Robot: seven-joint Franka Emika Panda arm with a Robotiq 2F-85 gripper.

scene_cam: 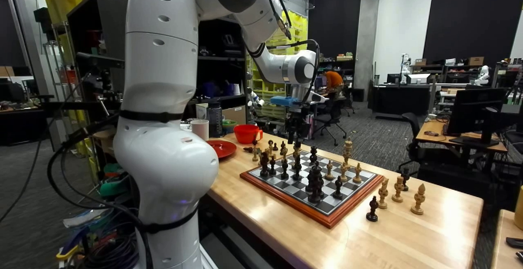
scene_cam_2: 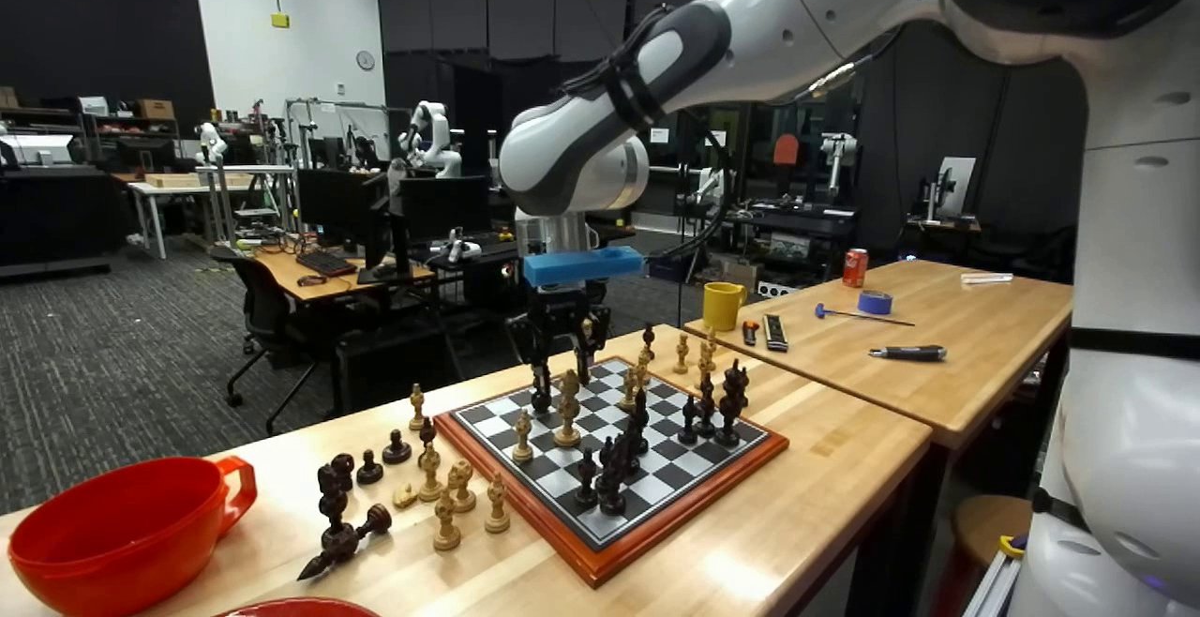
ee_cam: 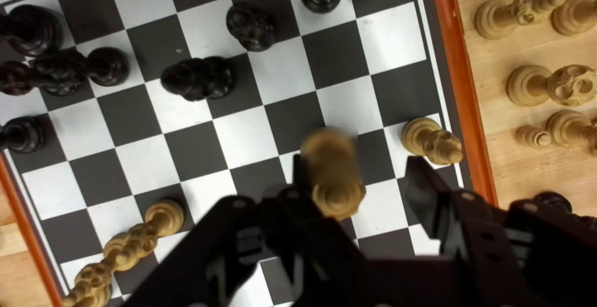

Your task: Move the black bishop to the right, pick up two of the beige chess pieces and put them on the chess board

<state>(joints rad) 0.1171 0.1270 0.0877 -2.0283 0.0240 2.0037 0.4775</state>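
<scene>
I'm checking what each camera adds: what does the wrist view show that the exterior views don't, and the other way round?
Only the wrist view: a look from overhead between the open jaws of the gripper, where a beige chess piece shows near one jaw; whether they touch can't be told.
Only the exterior views: in both, the white robot arm, the blue block above the jaws and the red bowl.
Shared: the gripper and the chess board, with black chess pieces and beige chess pieces on and beside it.
</scene>
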